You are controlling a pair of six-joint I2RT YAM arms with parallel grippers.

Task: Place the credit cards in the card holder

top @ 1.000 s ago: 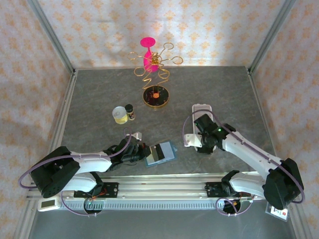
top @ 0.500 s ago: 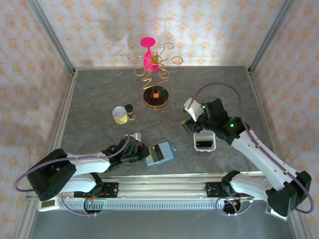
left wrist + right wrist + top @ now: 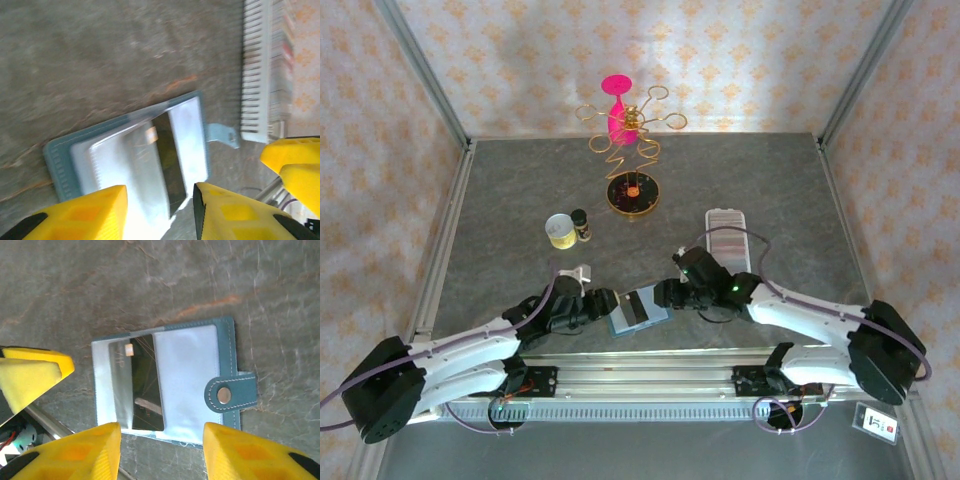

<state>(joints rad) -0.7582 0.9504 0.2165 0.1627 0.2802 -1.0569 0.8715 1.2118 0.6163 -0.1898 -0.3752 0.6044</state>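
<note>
A dark credit card [image 3: 145, 390] with a small yellow mark lies in the clear sleeve of an open teal wallet [image 3: 187, 375] near the table's front edge. In the top view the card [image 3: 636, 306] sits between both grippers. My left gripper [image 3: 603, 302] is at the wallet's left side, open, its yellow fingertips [image 3: 112, 200] standing over the wallet's near edge and the card [image 3: 167, 160]. My right gripper [image 3: 665, 293] is at the wallet's right side, also open [image 3: 162, 427], with nothing held. The whitish ridged card holder [image 3: 727, 230] lies behind the right arm, its slots [image 3: 256, 70] visible.
A gold wire stand [image 3: 630, 130] with a pink piece stands at the back centre on a round base [image 3: 633, 193]. A yellow cup [image 3: 560, 230] and a small dark bottle [image 3: 582, 225] sit left of centre. The metal rail [image 3: 650, 375] runs along the near edge.
My right arm has swung from over the card holder down to the wallet's right side. My left gripper has opened and risen a little beside the wallet.
</note>
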